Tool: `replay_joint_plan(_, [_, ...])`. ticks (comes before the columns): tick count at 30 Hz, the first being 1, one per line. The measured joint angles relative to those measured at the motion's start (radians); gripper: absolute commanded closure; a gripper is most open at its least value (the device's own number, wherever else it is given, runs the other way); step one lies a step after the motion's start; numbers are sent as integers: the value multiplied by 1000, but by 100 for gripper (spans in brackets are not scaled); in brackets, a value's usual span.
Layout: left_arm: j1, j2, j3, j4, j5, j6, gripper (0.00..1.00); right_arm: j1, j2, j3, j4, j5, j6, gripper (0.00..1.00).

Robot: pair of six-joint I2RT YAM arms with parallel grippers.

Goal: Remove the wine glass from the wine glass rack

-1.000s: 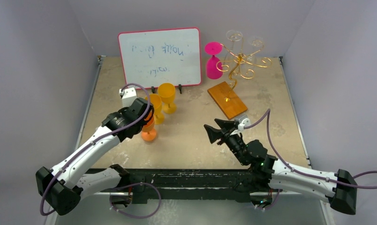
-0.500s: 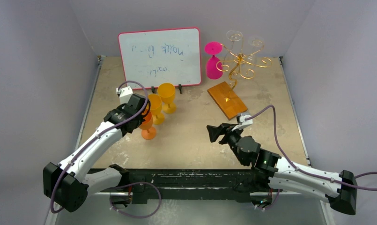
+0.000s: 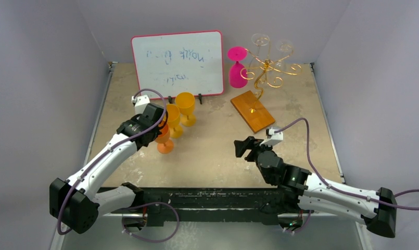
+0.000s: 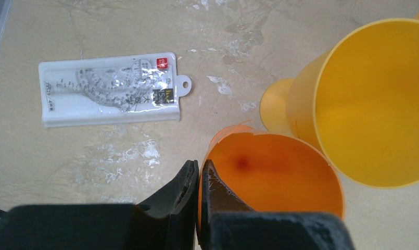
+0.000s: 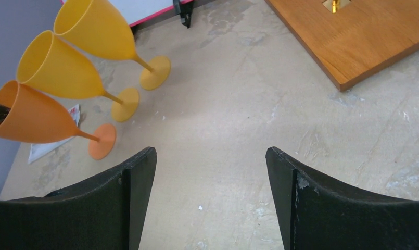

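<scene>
Tabletop (image 3: 212,153), whiteboard (image 3: 178,62) scrawl illegible, orange glass (image 3: 165,148) half-hidden

Clear table ahead of the right gripper (image 3: 239,148)
Bare table (image 5: 233,104) lies open between and beyond its spread fingers; to its left stand the orange glass (image 5: 33,117) and two yellow glasses (image 5: 61,73); ahead-right sits the rack base (image 5: 363,36).

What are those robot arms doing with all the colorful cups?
The left arm's tool is pinched shut on the rim of an orange glass, which stands on the table beside two yellow glasses. The right arm's tool is open and empty, hovering over the table. At the back, a pink glass and some clear glasses hang upside down on the gold rack.
</scene>
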Motion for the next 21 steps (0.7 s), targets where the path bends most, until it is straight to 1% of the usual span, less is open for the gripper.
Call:
replay_joint_plan(3, [0, 0, 5, -2, 6, 6, 84, 0, 7, 19, -46, 21, 32, 20])
replay_joint_plan(4, [0, 0, 7, -4, 8, 7, 82, 0, 6, 24, -55, 26, 40, 20])
replay_joint_plan(11, [0, 2, 21, -35, 10, 6, 82, 0, -11, 29, -104, 47, 88, 20])
replay_joint_plan(12, [0, 2, 25, -38, 10, 6, 82, 0, -14, 29, -109, 47, 93, 20])
replay_joint_plan(16, [0, 2, 36, -52, 9, 6, 93, 0, -23, 29, -127, 51, 110, 20])
replay_joint_plan(19, [0, 2, 41, -63, 7, 6, 95, 0, -22, 29, -130, 60, 118, 20])
replay_joint_plan(21, [0, 1, 45, -69, 3, 6, 98, 0, -22, 29, -131, 63, 124, 20])
